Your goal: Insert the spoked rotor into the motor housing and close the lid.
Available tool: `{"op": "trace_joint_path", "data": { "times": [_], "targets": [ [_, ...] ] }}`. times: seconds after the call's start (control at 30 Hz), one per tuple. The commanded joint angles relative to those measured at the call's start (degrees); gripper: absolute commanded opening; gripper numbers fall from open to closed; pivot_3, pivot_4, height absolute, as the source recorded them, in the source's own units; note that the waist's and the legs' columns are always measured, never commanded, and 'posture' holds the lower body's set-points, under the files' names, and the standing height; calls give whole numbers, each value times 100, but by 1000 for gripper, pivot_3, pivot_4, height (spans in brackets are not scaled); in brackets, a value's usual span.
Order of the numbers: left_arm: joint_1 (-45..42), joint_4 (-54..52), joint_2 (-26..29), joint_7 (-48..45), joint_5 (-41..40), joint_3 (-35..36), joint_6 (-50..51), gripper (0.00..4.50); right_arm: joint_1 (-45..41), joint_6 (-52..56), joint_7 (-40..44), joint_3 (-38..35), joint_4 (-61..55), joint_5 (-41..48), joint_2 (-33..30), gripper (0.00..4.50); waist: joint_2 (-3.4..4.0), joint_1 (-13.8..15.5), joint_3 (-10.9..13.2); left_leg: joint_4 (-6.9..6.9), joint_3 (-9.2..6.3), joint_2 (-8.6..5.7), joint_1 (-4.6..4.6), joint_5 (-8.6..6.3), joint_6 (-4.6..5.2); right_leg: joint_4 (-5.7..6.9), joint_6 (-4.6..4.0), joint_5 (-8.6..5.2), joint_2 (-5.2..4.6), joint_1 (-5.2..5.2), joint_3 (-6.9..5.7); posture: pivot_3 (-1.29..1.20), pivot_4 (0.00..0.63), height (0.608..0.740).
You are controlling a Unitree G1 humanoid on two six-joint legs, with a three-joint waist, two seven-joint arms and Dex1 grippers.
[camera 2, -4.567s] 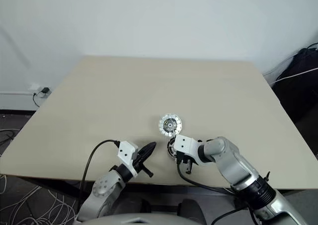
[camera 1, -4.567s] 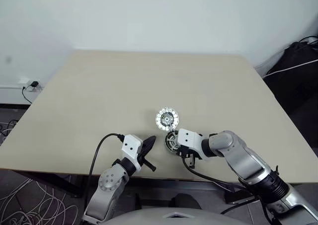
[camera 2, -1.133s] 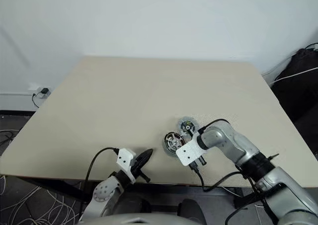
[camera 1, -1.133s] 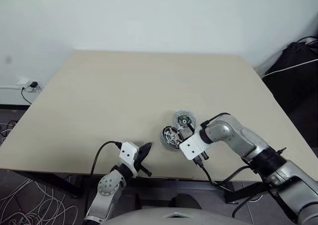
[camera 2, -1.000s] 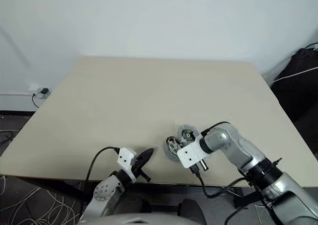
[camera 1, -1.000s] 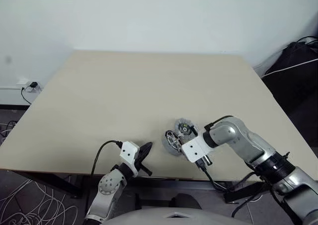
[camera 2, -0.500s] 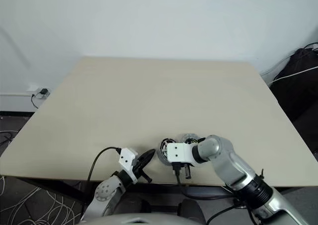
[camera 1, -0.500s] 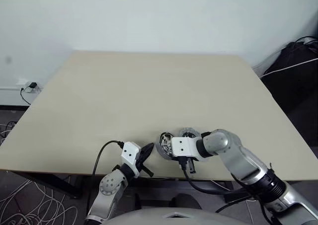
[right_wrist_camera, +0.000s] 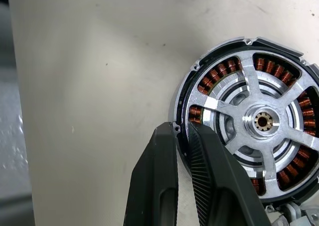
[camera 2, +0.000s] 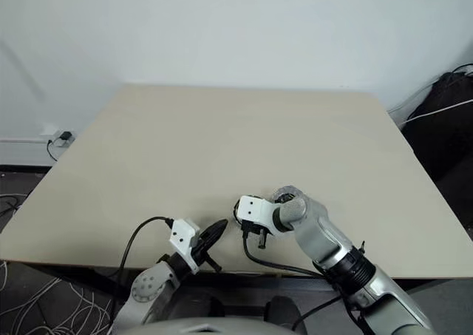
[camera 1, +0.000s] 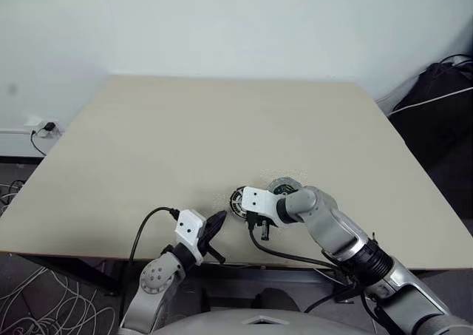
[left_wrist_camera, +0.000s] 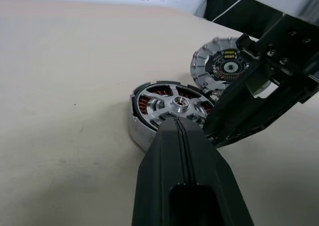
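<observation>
Left, nearest the table (camera 1: 148, 143) edge: left gripper (camera 1: 216, 225), fingers pressed together, nothing in them, hanging just off the front edge and pointing twd the motor parts. Just beyond, the rotor (right_wrist_camera: 259, 120) sits inside the housing (right_wrist_camera: 187, 94), copper windings showing btwn the spokes, the assy lying flat on the table. Right gripper (right_wrist_camera: 183, 132) is nipped on the rim of that assy, one finger (right_wrist_camera: 155, 186) outside the wall, the other inside. Behind it, the lid (left_wrist_camera: 223, 66) lies beside the housing, dark middle up, not on yet.
</observation>
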Motion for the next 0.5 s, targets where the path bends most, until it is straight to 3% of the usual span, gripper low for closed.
{"op": "trace_joint_path", "data": {
  "times": [0.03,0.17,0.43,0.5],
  "targets": [
    [4,-460,9,44,57,-98,122,0,-216,160,-214,-155,41,101,116,119,0,-24,0,0,0,1,2,0,0,0,-2,3,0,0,-1,0,0,740],
    [49,-738,23,114,73,-142,337,0,-291,318,-353,-209,85,264,287,119,0,-56,0,-2,-1,4,3,0,0,2,-1,7,0,-2,-9,0,0,740],
    [96,-1090,82,143,11,-155,665,0,-365,56,-716,-224,-2,374,346,2630,3,-65,1,-7,1,6,0,0,0,3,-2,7,1,-10,-23,0,0,740],
    [103,-1126,98,113,-18,-164,708,0,-408,57,-783,-320,-93,484,421,2630,3,-62,2,-6,5,5,-1,0,0,2,-1,7,1,-11,-21,0,0,740]
  ]
}}
